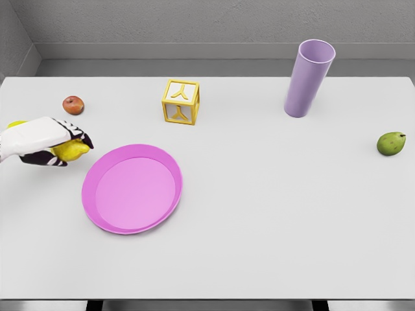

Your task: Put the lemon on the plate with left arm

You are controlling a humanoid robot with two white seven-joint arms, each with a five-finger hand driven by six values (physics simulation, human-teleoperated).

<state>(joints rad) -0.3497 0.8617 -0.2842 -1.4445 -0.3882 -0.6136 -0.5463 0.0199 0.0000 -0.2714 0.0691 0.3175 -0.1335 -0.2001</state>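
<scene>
On the table point(259, 214) are seen 1 pink plate point(132, 188), 1 lemon point(72, 149), 1 apple point(73, 104) and 1 green pear point(391, 143). Also counted are 1 lilac cup point(308, 78), 1 yellow letter block point(180, 102) and 1 hand point(44, 142).

yellow lemon point(72, 149), pink plate point(132, 188), lilac cup point(308, 78)

Yellow lemon point(72, 149) left of empty pink plate point(132, 188).
</scene>
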